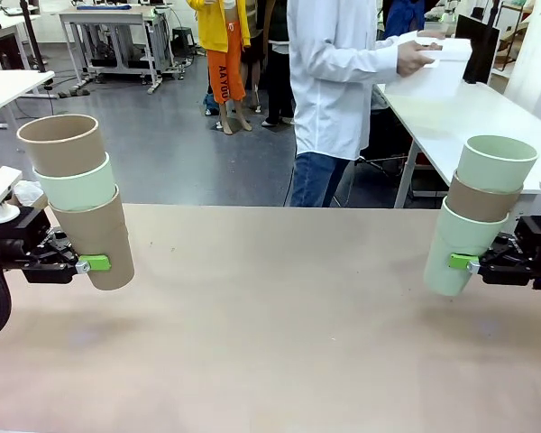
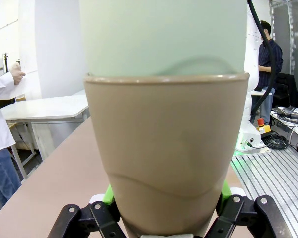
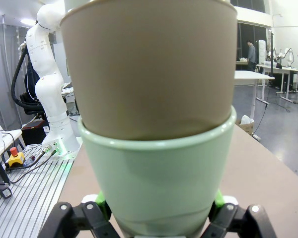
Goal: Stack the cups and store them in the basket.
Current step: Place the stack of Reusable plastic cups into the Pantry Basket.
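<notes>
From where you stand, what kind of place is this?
Most likely a robotics lab. A white robot arm stands on a slotted metal base, with a red stop button and cables beside it. Plain workbenches stand on a grey floor behind the person.

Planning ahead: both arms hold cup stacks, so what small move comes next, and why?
Probably wait, holding steady: the left gripper clamps the left stack, the right gripper the right stack, but the basket is in the person's hands, off the table.

Tan, mint, tan left stack (image 1: 79, 194); mint, tan, mint right stack (image 1: 480, 203); white basket (image 1: 439, 70).
</notes>
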